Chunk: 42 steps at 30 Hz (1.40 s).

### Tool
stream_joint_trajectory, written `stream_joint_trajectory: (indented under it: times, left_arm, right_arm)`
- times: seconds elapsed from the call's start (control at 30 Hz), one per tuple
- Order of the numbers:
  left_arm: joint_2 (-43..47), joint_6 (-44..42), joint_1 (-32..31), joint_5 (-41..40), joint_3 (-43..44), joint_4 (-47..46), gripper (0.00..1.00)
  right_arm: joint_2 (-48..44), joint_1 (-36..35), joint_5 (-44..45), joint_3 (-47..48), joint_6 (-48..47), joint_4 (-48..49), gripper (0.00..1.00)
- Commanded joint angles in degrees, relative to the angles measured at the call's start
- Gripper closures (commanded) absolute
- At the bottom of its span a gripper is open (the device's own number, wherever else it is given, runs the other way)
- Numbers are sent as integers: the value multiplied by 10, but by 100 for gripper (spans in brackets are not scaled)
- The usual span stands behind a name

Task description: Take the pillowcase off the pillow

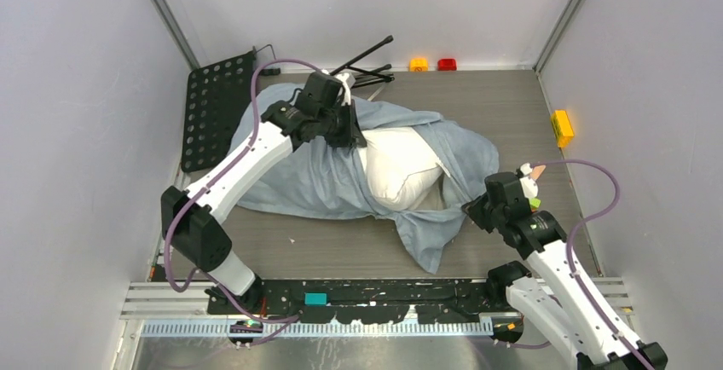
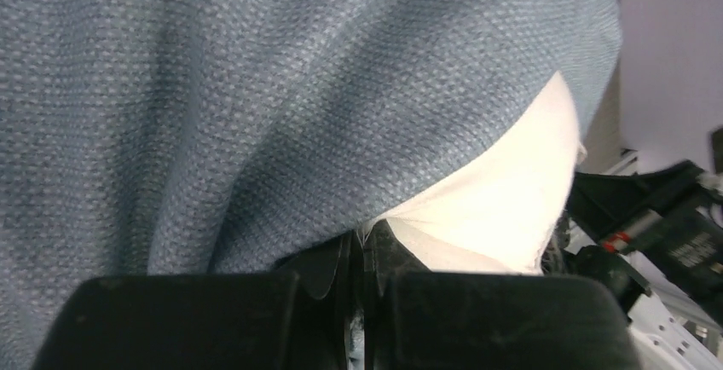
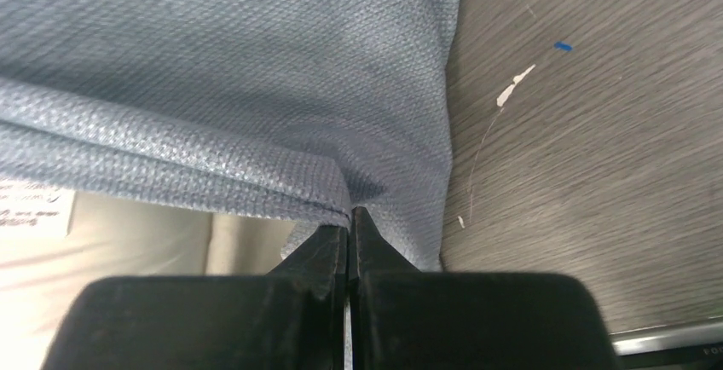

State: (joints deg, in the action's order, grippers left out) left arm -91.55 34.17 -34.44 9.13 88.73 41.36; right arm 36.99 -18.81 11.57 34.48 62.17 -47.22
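Grey wood-grain table [image 1: 529, 114] is filling the floor between pale walls in the top view. The pillowcase [image 1: 298, 174] is lying spread across the middle of it, blue-grey side up. The pillow [image 1: 399, 170] is bulging white out of the opening at the centre. The left gripper [image 1: 355, 140] is reaching over the far side and meeting the cloth at the pillow's left edge. The right gripper [image 1: 471, 209] is sitting at the cover's right edge. A black perforated board [image 1: 217, 110] is lying at the far left.

At the left wrist, the fingers are pressing together, nipping the pillowcase hem where it is crossing the white pillow.

At the right wrist, the fingers are clamping a fold of the blue-grey cloth. Bare table is showing to the right, and cream cloth [image 3: 128, 251] bearing a printed label [image 3: 34, 208] is showing under the fold.
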Motion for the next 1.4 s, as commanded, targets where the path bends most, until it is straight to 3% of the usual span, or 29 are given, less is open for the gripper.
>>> stream_joint_trajectory:
  times: [0.0, 0.2, 0.33, 0.47, 0.53, 0.6, 0.67, 0.8, 0.97, 1.17, 1.37]
  left_arm:
    - [49, 4, 50, -49, 2, -56, 100]
    - [70, -30, 50, 40, 9, -19, 98]
    - [90, -81, 50, 75, 19, 41, 90]
    - [130, -117, 50, 72, 19, 89, 80]
    - [153, -120, 47, 72, 21, 106, 73]
    - [165, -120, 34, 72, 38, 131, 65]
    - [171, -119, 4, 68, 58, 154, 56]
    - [172, -108, -76, 66, 84, 155, 38]
    - [143, -112, -159, -8, 111, 147, 1]
    - [76, -155, -217, -112, 155, 195, 0]
    - [17, -191, -290, -204, 208, 208, 0]
  right_arm:
    - [28, 4, -16, -43, -4, 4, 100]
    - [80, 4, -83, -23, -88, 115, 98]
    - [136, 4, -206, 32, -211, 136, 74]
    - [151, 4, -223, 61, -262, 131, 68]
    - [143, 4, -221, 67, -270, 137, 63]
    - [138, 4, -213, 73, -276, 138, 52]
    - [133, 4, -200, 78, -282, 134, 39]
    - [123, 4, -182, 90, -297, 123, 25]
    - [87, 4, -119, 112, -287, 89, 14]
    - [38, 4, -7, 125, -270, 32, 11]
    - [-31, 4, 51, 124, -255, 17, 11]
